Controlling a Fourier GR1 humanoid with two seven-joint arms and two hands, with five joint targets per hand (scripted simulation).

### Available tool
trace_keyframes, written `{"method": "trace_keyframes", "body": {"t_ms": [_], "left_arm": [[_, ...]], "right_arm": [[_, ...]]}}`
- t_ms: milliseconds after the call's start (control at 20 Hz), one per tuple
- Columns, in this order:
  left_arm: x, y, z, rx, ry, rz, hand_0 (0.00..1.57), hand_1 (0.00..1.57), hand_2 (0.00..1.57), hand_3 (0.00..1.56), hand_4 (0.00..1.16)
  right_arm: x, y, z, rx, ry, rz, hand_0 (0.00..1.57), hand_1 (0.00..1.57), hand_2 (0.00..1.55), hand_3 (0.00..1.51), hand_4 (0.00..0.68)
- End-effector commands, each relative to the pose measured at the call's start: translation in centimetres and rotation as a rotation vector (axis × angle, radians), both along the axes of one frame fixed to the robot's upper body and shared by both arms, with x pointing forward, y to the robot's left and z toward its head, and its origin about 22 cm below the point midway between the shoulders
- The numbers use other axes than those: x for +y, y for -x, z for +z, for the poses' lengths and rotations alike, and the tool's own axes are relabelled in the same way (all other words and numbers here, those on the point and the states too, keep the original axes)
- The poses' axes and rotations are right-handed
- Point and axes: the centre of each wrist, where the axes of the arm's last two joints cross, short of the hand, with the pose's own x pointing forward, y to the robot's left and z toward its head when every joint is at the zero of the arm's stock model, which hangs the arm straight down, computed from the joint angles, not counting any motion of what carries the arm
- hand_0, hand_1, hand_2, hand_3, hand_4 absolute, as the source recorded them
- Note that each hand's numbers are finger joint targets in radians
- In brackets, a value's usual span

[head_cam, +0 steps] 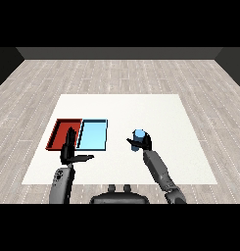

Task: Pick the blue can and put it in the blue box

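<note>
**Blue can in the right hand**

The blue can (138, 139) was small, round and light blue, standing nearly straight up. The right hand (144, 142) curled round it, to the right of the light blue tray (92, 136) and apart from it. The left hand (70, 150) held nothing, fingers straight, thumb out, over the red tray (59, 133).

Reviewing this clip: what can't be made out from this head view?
- Blue can: lower part hidden by the right hand curled round it; whether it touches the table is unclear.
- Red tray: near right corner hidden behind the left hand.
- Light blue tray: wall height unreadable.
</note>
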Motion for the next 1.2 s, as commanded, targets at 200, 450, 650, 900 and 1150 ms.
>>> {"method": "trace_keyframes", "body": {"t_ms": [200, 450, 650, 900, 1150], "left_arm": [[0.2, 1.5, 2.0, 0.0, -0.019, 0.003, 0.0, 0.0, 0.0, 0.0, 0.0], [0.2, -0.3, 0.9, 0.01, -0.02, -0.018, 0.0, 0.0, 0.0, 0.0, 0.0], [-0.3, 0.4, 1.0, 0.037, 0.001, -0.074, 0.0, 0.0, 0.0, 0.0, 0.0], [-3.7, -1.9, 0.8, 0.019, 0.02, -0.129, 0.0, 0.0, 0.0, 0.0, 0.0], [-5.5, -0.3, -0.4, 0.025, 0.019, -0.141, 0.0, 0.0, 0.0, 0.0, 0.0]], "right_arm": [[1.0, 0.7, 0.1, -0.054, 0.024, 0.019, 1.46, 1.46, 1.46, 1.31, 0.453], [2.5, 0.8, 4.4, -0.174, 0.091, 0.02, 1.45, 1.45, 1.47, 1.34, 0.486], [2.3, 1.2, 3.8, -0.228, 0.082, 0.046, 1.46, 1.46, 1.48, 1.35, 0.518], [4.1, 0.7, 5.7, -0.269, 0.091, 0.089, 1.47, 1.47, 1.48, 1.38, 0.525], [3.3, -0.4, 8.1, -0.302, 0.091, 0.119, 1.45, 1.45, 1.47, 1.35, 0.539]]}}
